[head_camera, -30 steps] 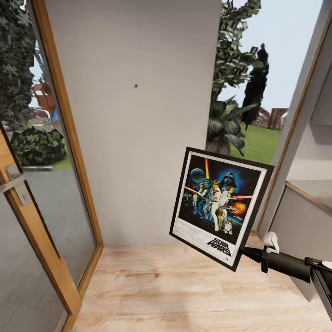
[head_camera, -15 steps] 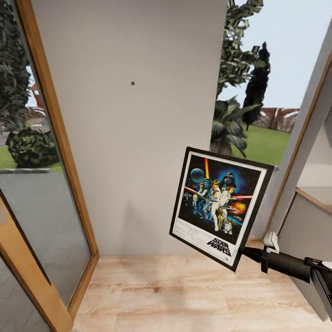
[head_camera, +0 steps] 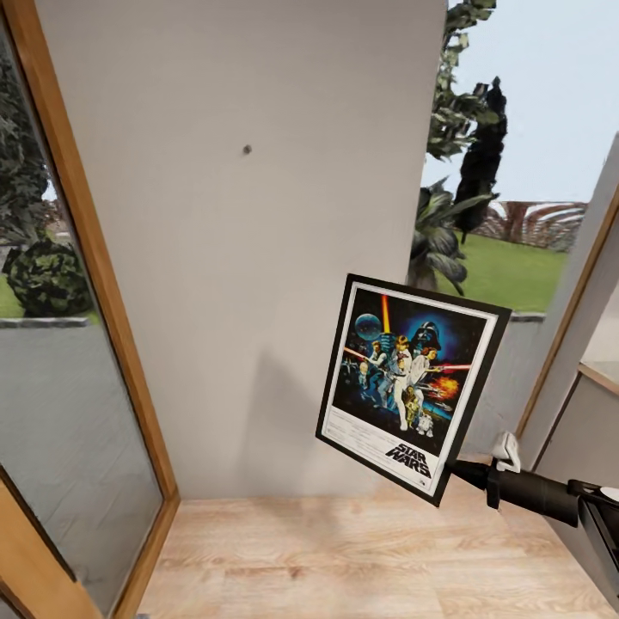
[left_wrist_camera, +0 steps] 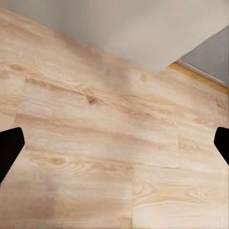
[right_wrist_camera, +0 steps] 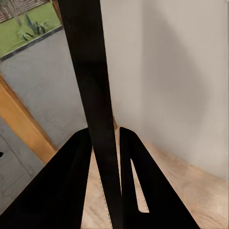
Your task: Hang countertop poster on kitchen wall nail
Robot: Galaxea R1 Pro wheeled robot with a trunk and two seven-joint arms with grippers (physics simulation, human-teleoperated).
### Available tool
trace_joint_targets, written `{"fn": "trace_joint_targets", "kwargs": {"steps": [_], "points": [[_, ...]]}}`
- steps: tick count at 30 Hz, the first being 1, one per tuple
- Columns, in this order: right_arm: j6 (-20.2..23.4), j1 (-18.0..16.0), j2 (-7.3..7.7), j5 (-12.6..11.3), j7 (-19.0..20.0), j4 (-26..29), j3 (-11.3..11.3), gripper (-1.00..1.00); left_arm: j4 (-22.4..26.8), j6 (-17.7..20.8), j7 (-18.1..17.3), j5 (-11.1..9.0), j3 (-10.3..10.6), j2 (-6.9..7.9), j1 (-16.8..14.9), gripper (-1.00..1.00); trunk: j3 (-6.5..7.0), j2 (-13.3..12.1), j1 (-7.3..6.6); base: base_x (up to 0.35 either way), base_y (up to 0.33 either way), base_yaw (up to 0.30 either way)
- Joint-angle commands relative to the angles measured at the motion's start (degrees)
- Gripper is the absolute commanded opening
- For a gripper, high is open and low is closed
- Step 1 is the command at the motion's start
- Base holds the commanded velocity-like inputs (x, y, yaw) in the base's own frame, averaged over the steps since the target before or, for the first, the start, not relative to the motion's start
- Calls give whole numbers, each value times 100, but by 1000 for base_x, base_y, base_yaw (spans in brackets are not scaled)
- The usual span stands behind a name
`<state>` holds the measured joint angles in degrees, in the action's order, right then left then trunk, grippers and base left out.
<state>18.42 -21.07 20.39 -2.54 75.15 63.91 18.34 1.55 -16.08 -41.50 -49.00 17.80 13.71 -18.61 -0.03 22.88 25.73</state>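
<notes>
One poster [head_camera: 410, 387] in your right gripper [right_wrist_camera: 110, 157], both fingers pinching its black frame edge, held tilted above the wood floor [head_camera: 361, 559], one wall nail [head_camera: 247, 150] up on the grey wall [head_camera: 223, 301], your left gripper [left_wrist_camera: 114, 148] spread wide over bare floor.

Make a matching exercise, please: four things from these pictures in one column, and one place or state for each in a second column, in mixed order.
Things:
1. poster
2. wall nail
3. left gripper
4. wooden floor

Places or states:
a. open, holding nothing, above the floor
b. pale planks running up to the grey wall
c. held tilted by the right gripper
d. dark speck high on the grey wall

Pairs: 1-c, 2-d, 3-a, 4-b
</notes>
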Motion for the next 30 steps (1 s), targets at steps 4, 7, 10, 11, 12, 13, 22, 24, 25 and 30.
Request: {"fn": "trace_joint_targets", "kwargs": {"steps": [4, 7, 10, 11, 12, 13, 22, 24, 25, 30], "points": [[74, -2, 0, -27, 26, -1, 3, -100, -5, -36, -7, -31, 48, 1, -2, 100, -2, 3, 6, 336, 85, 0], [75, -2, 0, -27, 26, -1, 3, -100, -5, -36, -7, -31, 48, 1, -2, 100, -2, 3, 6, 336, 91, 0], [74, -2, 0, -27, 26, -1, 3, -100, -5, -36, -7, -31, 48, 1, -2, 100, -2, 3, 6, 336, 93, 0], [74, -2, 0, -27, 26, -1, 3, -100, -5, -36, -7, -31, 48, 1, -2, 100, -2, 3, 6, 336, 94, 0], [74, -2, 0, -27, 26, -1, 3, -100, -5, -36, -7, -31, 48, 1, -2, 100, -2, 3, 6, 336, 94, 0], [74, -2, 0, -27, 26, -1, 3, -100, -5, -36, -7, -31, 48, 1, -2, 100, -2, 3, 6, 336, 94, 0], [79, -2, -69, -27, 31, 4, -11, -100, -15, -43, -9, -25, 53, -7, -2, 100, -2, 3, 6, 248, 70, 0], [134, -2, -110, -33, 10, 413, -699, -100, -30, -46, 0, -22, 61, -15, 225, 100, -2, 3, 6, 7, 2, 0], [228, -13, -119, -36, 4, 545, -835, -100, -31, -50, 1, -22, 58, -16, 288, 100, -2, 3, 6, 2, 1, 0], [816, -84, -216, -41, 0, 853, -934, -100, -32, -53, 1, -22, 57, -17, 328, 100, -2, 3, 6, 0, 0, 0]]}}
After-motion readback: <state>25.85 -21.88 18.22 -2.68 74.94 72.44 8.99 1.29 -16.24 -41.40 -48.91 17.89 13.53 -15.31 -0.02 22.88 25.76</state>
